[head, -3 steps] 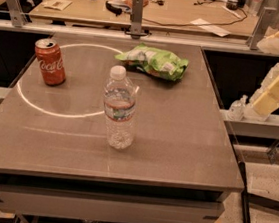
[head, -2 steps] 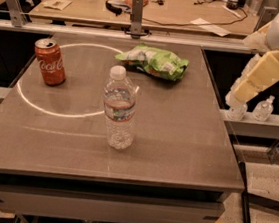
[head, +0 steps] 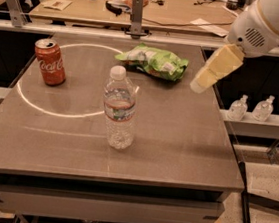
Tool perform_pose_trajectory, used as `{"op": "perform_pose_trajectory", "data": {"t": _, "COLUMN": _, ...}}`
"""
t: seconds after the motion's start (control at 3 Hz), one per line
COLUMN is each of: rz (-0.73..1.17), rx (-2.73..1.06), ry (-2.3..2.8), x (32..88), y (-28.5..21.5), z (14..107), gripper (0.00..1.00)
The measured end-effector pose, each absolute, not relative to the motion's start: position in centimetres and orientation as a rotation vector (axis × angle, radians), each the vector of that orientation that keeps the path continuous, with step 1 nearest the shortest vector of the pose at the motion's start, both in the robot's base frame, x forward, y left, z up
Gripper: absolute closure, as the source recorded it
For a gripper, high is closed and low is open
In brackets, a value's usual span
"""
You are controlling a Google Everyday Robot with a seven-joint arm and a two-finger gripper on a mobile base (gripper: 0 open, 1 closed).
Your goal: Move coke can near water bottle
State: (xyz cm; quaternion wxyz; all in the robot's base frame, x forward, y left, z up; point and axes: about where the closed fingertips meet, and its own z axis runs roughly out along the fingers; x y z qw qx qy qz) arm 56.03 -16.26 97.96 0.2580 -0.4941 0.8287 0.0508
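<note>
The red coke can (head: 50,62) stands upright at the far left of the grey table (head: 175,148). The clear water bottle (head: 119,109) with a white cap stands upright near the table's middle, in front and to the right of the can, well apart from it. My gripper (head: 204,80) hangs in the air over the table's right side, beside the green bag. It is far to the right of the can and the bottle and holds nothing that I can see.
A green snack bag (head: 154,61) lies at the back of the table. Two tiny clear bottles (head: 252,108) stand on a ledge to the right. A cluttered wooden desk (head: 166,8) lies behind a rail.
My arm has swung in from the right edge, leftward over the table's right side. The can, bottle and bag have not moved.
</note>
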Motion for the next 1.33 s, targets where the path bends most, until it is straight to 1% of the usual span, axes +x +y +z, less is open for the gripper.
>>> {"op": "perform_pose_trajectory", "data": {"t": 0.33, "rz": 0.136, "rx": -1.241, "ry": 2.170, "x": 58.6, "y": -14.3, "z": 98.8, "gripper": 0.00}}
{"op": "perform_pose_trajectory", "data": {"t": 0.67, "rz": 0.136, "rx": -1.241, "ry": 2.170, "x": 58.6, "y": -14.3, "z": 98.8, "gripper": 0.00}}
{"op": "perform_pose_trajectory", "data": {"t": 1.0, "rz": 0.111, "rx": -1.158, "ry": 2.167, "x": 59.1, "y": -13.8, "z": 99.0, "gripper": 0.00}}
{"op": "perform_pose_trajectory", "data": {"t": 1.33, "rz": 0.114, "rx": -1.093, "ry": 2.095, "x": 60.3, "y": -10.9, "z": 99.7, "gripper": 0.00}}
